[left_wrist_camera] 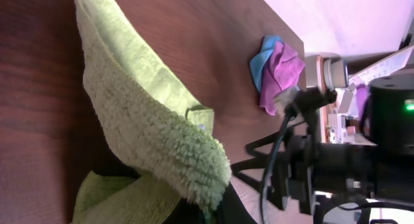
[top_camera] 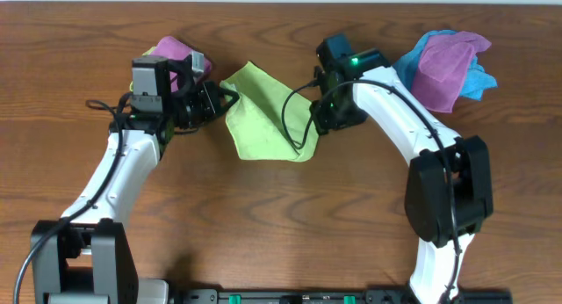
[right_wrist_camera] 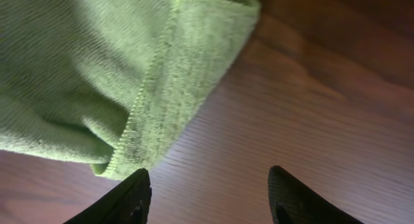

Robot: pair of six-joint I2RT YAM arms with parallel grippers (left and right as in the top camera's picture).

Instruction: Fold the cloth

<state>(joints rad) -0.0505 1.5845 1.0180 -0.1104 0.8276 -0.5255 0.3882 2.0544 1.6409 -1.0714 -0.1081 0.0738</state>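
Reading from the left: one crumpled left purple cloth [top_camera: 173, 49] is seen near the far edge of the table [top_camera: 263, 216], just behind the left gripper [top_camera: 213, 99]. The left gripper is clamped on the cloth's left corner. In the left wrist view that corner is lifted off the wood, and a looped, fluffy pile is shown on a doubled fold.

The cloth [top_camera: 263, 119] is recorded at centre table between the two grippers. It is lime green and gathered into a rough triangle, with its tip toward the far edge and its near edge rounded. Bare brown wood grain is seen on the near side of the cloth, between the two arms.

The right gripper [right_wrist_camera: 210, 197] is held over the wood just beside the cloth's stitched right hem, fingers apart with nothing between them. Whether the hem is touched by one finger cannot be told.

Further right, well apart from the cloth, one blue cloth [top_camera: 420, 56] is bunched under one right purple cloth [top_camera: 450, 67].

Count: one green, two purple, one blue, one yellow under the left purple cloth.
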